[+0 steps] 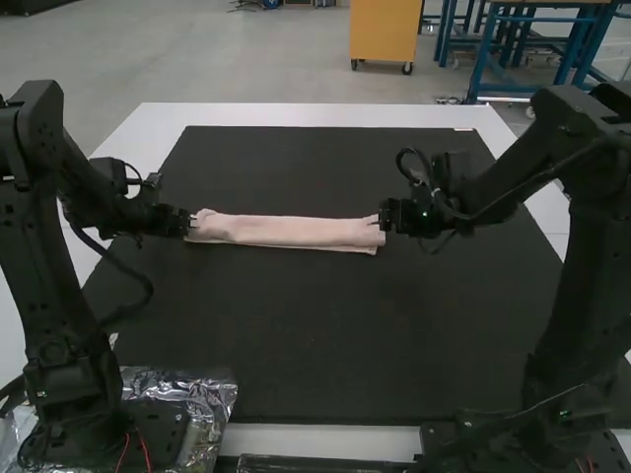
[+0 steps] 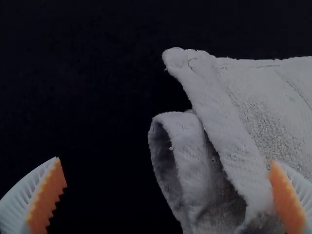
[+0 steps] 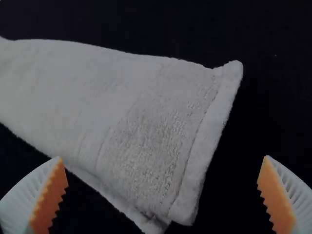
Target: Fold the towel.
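In the high view, we see a smooth grey floor (image 1: 237, 59) from eleven to one o'clock, beyond the white table (image 1: 296, 113) with its black mat (image 1: 296, 163). Near one o'clock, we see an orange cabinet (image 1: 397, 30) on casters; between one and two, a blue-framed bench (image 1: 484, 61).

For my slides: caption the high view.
Folded pink towel on a black mat, between the left hand and right hand.

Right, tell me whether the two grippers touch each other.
Apart. The high view shows the left gripper at one end of the pink towel and the right gripper at the other.
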